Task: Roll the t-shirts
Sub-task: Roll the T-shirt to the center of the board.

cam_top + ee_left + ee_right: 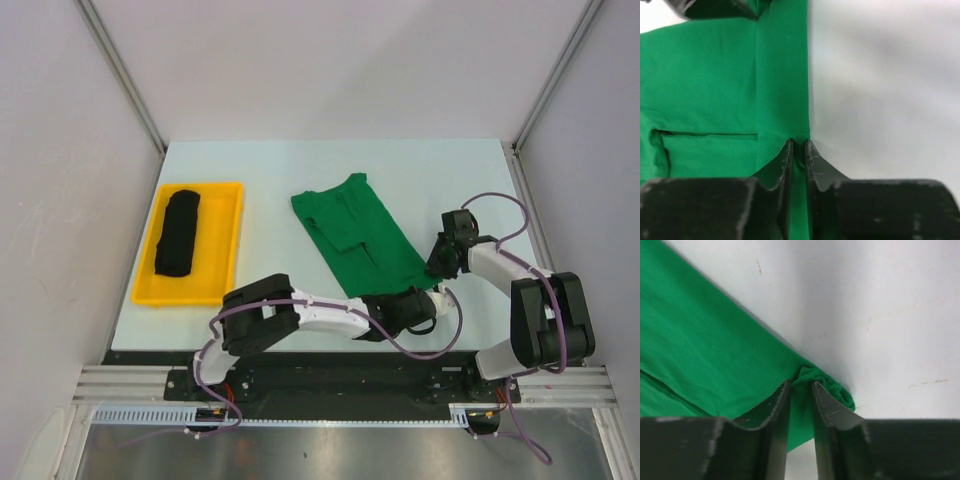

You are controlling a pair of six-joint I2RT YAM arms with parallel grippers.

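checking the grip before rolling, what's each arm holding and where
Only the left arm holds the green t-shirt: left gripper pinches an edge at its near end, right gripper is slightly open around a bunched corner.

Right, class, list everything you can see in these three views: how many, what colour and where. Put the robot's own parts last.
green t-shirt: one, bright green, folded into a long strip, lying at an angle mid-table
black t-shirt: one, black, rolled into a bundle, lying in the tray
yellow tray: one, yellow, left side of the table
table: one, pale, between light walls
left arm: one, white and black, reaching right along the near edge
right arm: one, white and black, near right side
left gripper: one, black, pinching the green shirt's edge at its near end
right gripper: one, black, slightly open around a bunched corner of the green shirt
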